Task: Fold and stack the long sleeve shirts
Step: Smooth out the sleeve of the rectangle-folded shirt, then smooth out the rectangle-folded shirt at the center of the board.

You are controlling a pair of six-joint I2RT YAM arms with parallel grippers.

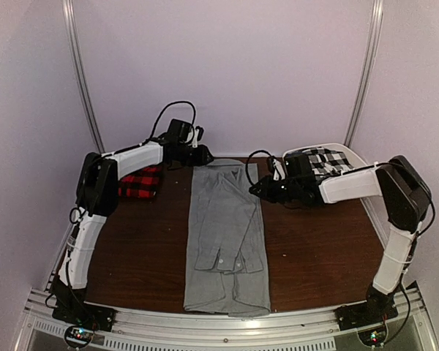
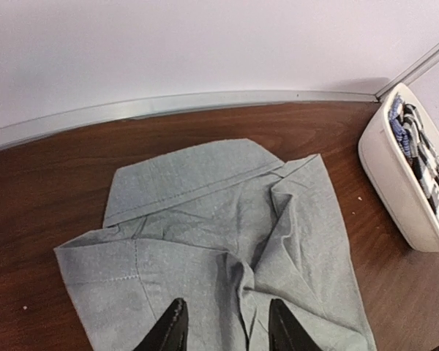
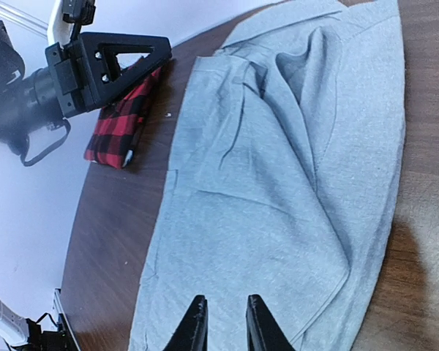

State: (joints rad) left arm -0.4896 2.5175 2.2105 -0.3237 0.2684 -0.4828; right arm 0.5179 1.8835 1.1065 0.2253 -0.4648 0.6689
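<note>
Tabletop (image 1: 146, 248) of dark wood bears grey shirt (image 1: 223, 241), pale walls (image 1: 227, 66) around

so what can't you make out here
plaid shirt: partly under the left arm in top and right wrist views
bin contents: partly covered by the right arm in top view, cut by the edge in left wrist view
grey shirt hem: past the bottom edge in both wrist views
left hand, right hand: whether they touch the cloth, too small in top view

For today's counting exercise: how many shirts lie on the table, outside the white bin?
2. The grey shirt lies mid-table; the red plaid shirt sits folded far left, partly behind the left arm. More may hide there.
</note>
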